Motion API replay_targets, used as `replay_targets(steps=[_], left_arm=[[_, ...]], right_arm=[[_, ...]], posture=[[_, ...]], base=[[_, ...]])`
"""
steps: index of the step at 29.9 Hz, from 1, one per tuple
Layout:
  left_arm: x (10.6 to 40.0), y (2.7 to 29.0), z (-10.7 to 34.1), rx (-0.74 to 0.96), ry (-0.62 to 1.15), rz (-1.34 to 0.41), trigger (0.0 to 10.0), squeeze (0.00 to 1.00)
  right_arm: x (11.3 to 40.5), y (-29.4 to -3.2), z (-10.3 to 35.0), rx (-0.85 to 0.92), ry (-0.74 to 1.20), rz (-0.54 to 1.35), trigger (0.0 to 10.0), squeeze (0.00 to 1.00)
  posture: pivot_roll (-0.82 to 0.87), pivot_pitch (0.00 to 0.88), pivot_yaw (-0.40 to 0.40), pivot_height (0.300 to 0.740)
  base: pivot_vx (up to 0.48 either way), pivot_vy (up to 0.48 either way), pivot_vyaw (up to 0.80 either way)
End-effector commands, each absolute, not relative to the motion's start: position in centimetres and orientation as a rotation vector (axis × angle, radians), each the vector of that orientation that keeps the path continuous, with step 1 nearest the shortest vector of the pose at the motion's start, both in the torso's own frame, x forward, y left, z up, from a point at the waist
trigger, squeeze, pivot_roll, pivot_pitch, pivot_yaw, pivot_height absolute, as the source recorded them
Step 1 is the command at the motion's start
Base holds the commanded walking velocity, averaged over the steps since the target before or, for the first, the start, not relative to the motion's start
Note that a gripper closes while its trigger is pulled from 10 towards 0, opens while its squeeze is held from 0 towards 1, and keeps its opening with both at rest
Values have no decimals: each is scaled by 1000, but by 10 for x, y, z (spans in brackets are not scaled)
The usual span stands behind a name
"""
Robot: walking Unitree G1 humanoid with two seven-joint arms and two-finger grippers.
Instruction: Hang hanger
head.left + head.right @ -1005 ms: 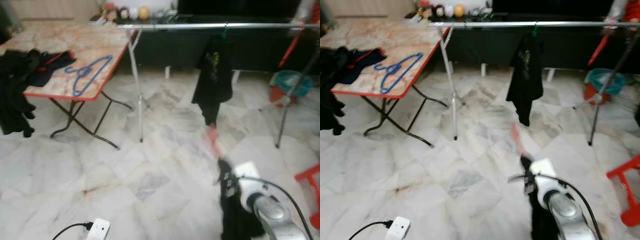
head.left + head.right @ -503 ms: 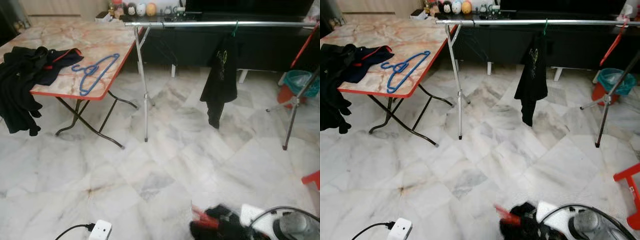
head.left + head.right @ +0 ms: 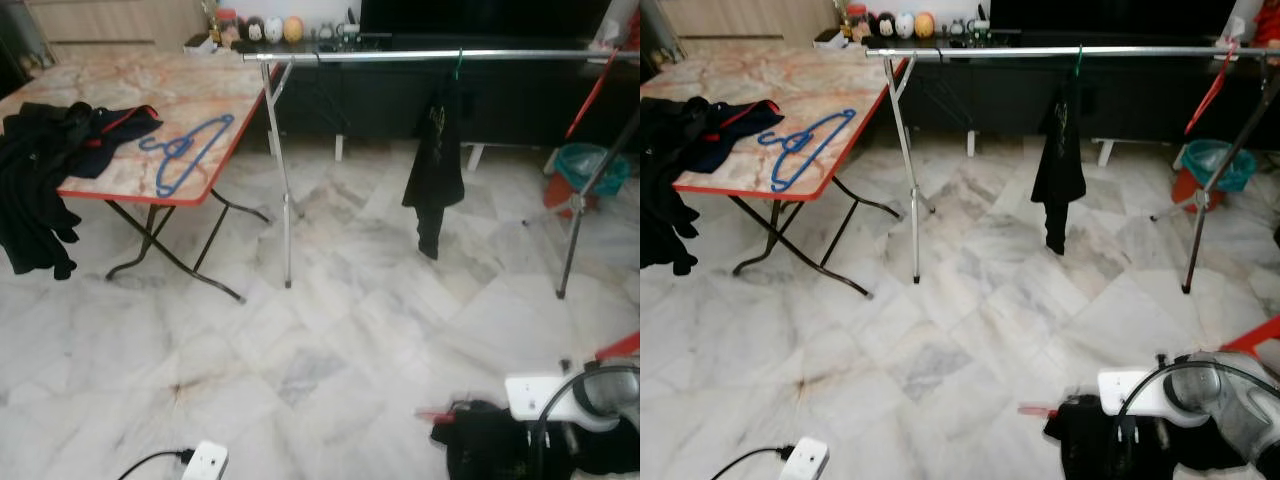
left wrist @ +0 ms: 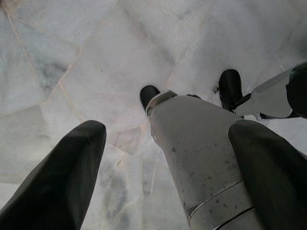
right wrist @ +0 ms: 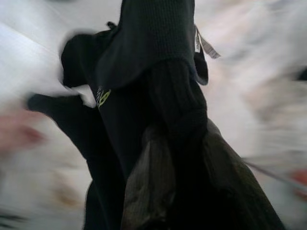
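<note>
While my right claw hangs low at my right side, clenched on a black garment with a red hanger tip poking out toward my left, the rail I need sits well ahead of it and far above. That is the relation the next move turns on: the rail runs crosswise, left to right, so the hanger's hook has to come up and forward from the claw and meet the bar square on. The right arm is plainly the nearer one, since it already carries the load. A black shirt hangs on the rail roughly straight ahead of the claw; I judge the bare stretch to the right of it the easier target.

My left claw points down at the marble floor with fingers spread, holding nothing, beside my own leg.

A blue hanger lies on the desk, far ahead and to the left of both claws, its long axis slanting away from me.
</note>
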State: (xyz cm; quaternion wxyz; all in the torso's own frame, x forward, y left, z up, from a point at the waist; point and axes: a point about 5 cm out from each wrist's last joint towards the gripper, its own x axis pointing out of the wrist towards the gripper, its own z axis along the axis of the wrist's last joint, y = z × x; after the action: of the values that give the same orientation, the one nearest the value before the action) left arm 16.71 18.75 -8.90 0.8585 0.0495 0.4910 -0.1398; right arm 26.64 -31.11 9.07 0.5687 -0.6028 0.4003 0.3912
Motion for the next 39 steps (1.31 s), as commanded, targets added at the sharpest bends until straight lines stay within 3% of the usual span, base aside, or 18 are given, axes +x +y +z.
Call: replay_targets(steps=[1,3,6,12,14,18,27,39], left_arm=[[163,188,-91,112,1038,-299,10000,0],[163,189,-90,132,1034,-303,10000,0],[166,196,-88,114,1012,-238,10000,0],[179,198,-81,86,959,-239,10000,0],[208,191,-66,68,866,-293,10000,0],[238,182,-47,60,775,-349,10000,0],[267,176,-21,34,693,-510,10000,0],[283,160,-1,-21,586,-648,10000,0]], right_arm=[[274,-305,92,-1496,872,926,10000,0],[279,-301,95,-1521,845,927,10000,0],[296,-273,110,-1479,672,1000,10000,0],[304,-235,127,-1313,499,1143,10000,0],[304,-221,130,-1263,447,1211,10000,0],[305,-220,132,-1324,449,1257,10000,0],[313,-217,153,-1399,409,1292,10000,0],[300,-179,183,-1165,212,1504,10000,0]], posture=[[-97,39,13,740],[-97,39,13,740],[-101,34,5,740],[-93,33,-4,740],[-92,31,-8,740],[-87,28,-11,740],[-87,26,-15,740],[-86,13,-18,740]], base=[[0,0,0],[0,0,0],[0,0,0],[0,0,0],[0,0,0],[0,0,0],[0,0,0],[0,0,0]])
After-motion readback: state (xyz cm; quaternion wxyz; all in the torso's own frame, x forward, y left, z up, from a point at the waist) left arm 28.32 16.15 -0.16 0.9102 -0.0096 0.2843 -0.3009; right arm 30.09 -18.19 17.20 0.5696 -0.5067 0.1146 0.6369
